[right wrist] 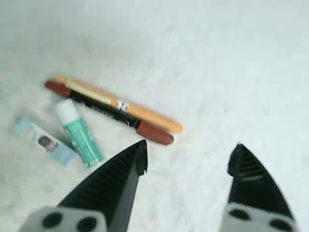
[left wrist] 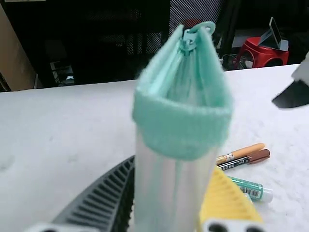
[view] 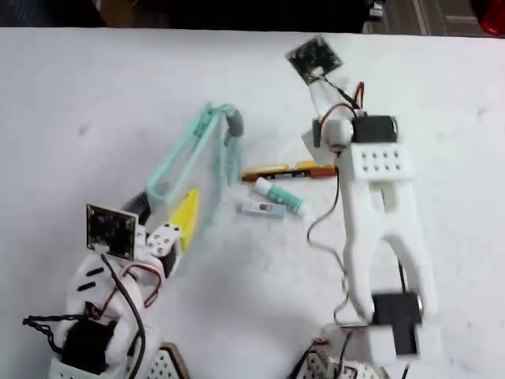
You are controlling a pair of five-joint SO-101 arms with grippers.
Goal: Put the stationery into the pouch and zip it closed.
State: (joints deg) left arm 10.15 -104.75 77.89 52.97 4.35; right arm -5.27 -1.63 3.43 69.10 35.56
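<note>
A clear pouch with mint trim [view: 193, 154] stands on its edge at centre left, held near its lower end by my left gripper [view: 166, 201]. In the left wrist view the pouch [left wrist: 181, 125] sits between that gripper's grey finger [left wrist: 96, 203] and yellow finger [left wrist: 222, 198]. To the pouch's right lie two markers [view: 288, 170], a green glue stick [view: 278, 193] and a small eraser [view: 262, 208]. My right gripper [view: 319, 146] hovers open just beyond the markers' right end. In the right wrist view the markers [right wrist: 113, 108], glue stick [right wrist: 79, 135] and eraser [right wrist: 43, 142] lie ahead of its black fingers [right wrist: 116, 183].
The white table [view: 102, 95] runs to a dark back edge at the top of the high view. Both arm bases stand at the front edge, with loose cables beside them.
</note>
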